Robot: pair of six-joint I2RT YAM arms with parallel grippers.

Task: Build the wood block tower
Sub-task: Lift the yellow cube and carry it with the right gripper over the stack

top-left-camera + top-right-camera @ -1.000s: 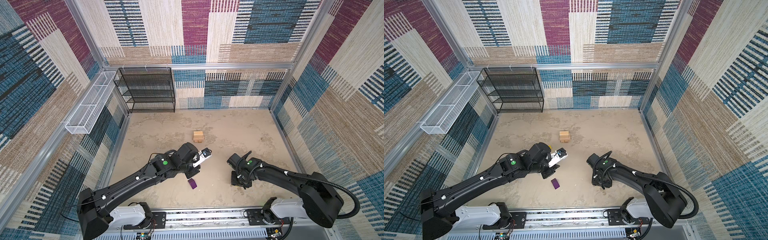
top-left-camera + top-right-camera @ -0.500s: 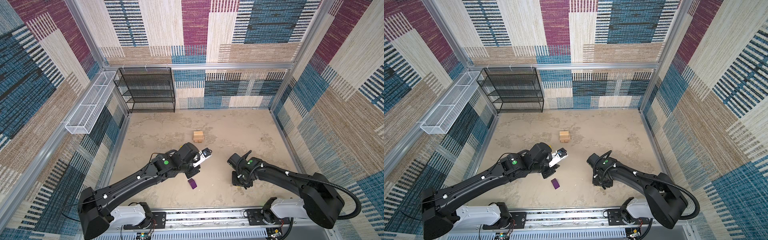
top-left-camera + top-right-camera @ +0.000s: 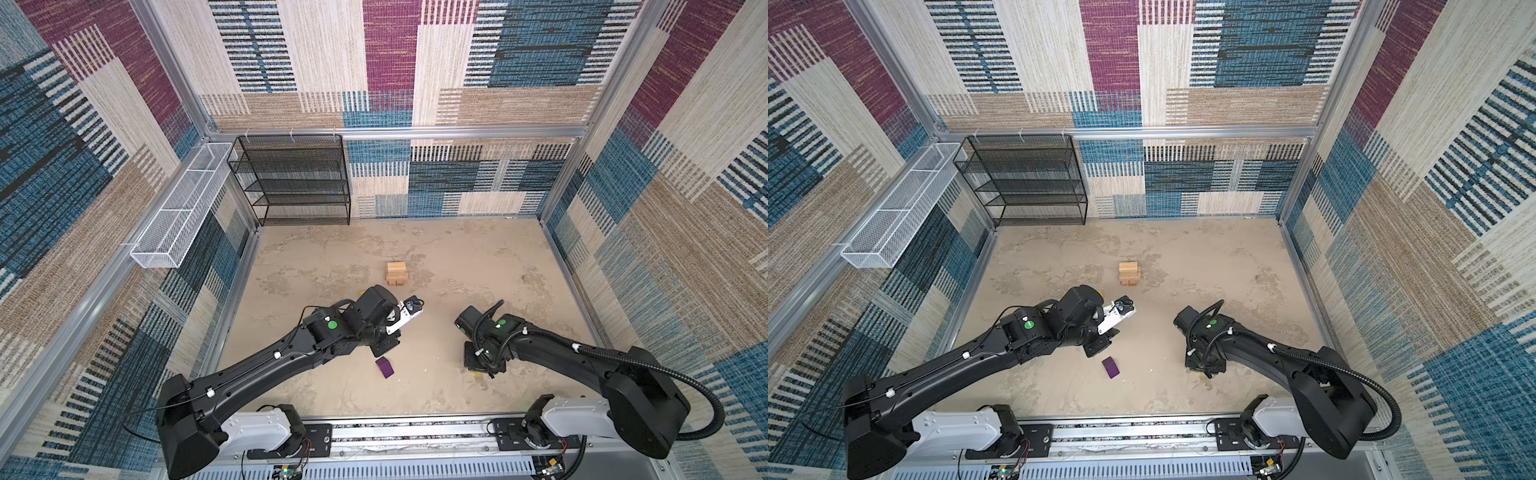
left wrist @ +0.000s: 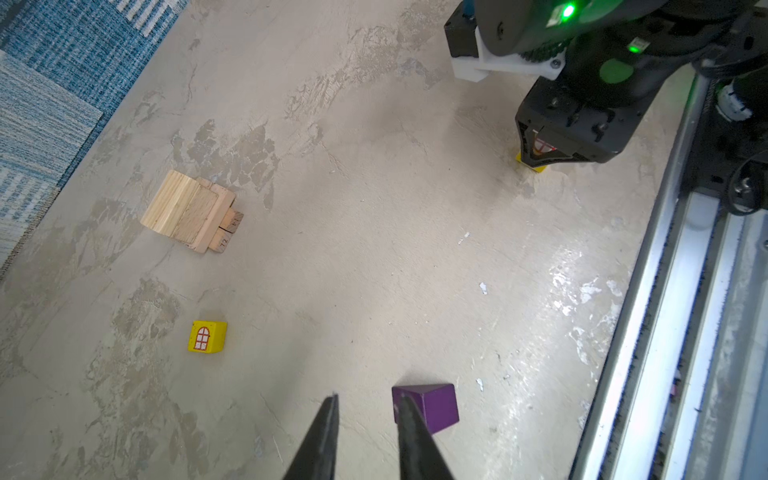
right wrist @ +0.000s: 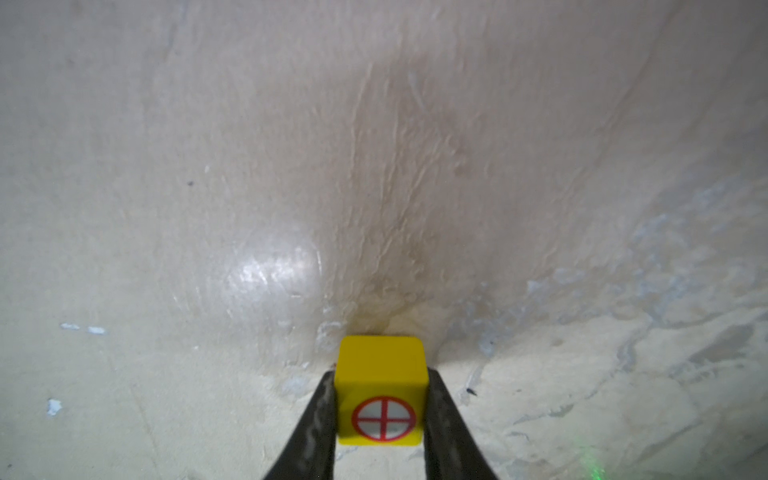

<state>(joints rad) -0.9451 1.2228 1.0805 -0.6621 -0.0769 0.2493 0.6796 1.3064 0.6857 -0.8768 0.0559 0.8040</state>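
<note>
Partly built: tan bricks of the wood block tower (image 3: 395,273) already stacked in crossed layers, well ahead of both pincers, with nothing coloured on top.

Right pincer (image 5: 381,374) clamped on the round-window yellow cube (image 5: 380,388), low at the floor; cannot tell whether lifted.

Left pincer (image 4: 366,398) narrowly parted, empty, with the purple roof block (image 4: 432,405) just beside one finger.

Left to place: that cube, the arched-window yellow cube (image 4: 206,336) lying ahead of the left pincer, then the purple roof.

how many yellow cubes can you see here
2. The window-print cube lies loose on the table near the brick stack. The circle-print cube sits gripped in the right claw. More may be hidden.
</note>
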